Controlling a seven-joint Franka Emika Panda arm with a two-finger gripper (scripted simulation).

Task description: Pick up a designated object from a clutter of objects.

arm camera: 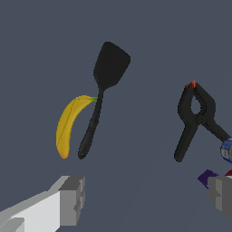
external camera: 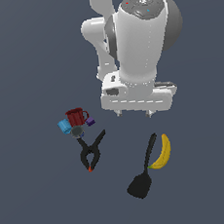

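**Gripper spread wide above the banana and spatula**

We see the white arm [external camera: 135, 38] filling the upper centre of the exterior frame, its gripper [external camera: 133, 113] hanging over the grey floor [external camera: 40, 204]. In the wrist view the two fingers [arm camera: 72, 199] sit far apart at the lower corners, released and holding nothing.

Next in size is the black spatula [external camera: 142, 172], lower centre-right of the exterior frame, blade toward the bottom. The black clamp [external camera: 92, 153] lies left of centre, well apart from it.

The yellow banana [external camera: 162, 152] lies just beside the spatula handle on the exterior view's right, one tip about touching it.

Above the clamp cluster the red mug [external camera: 76, 116], blue cup [external camera: 64, 126] and purple block [external camera: 90, 121].
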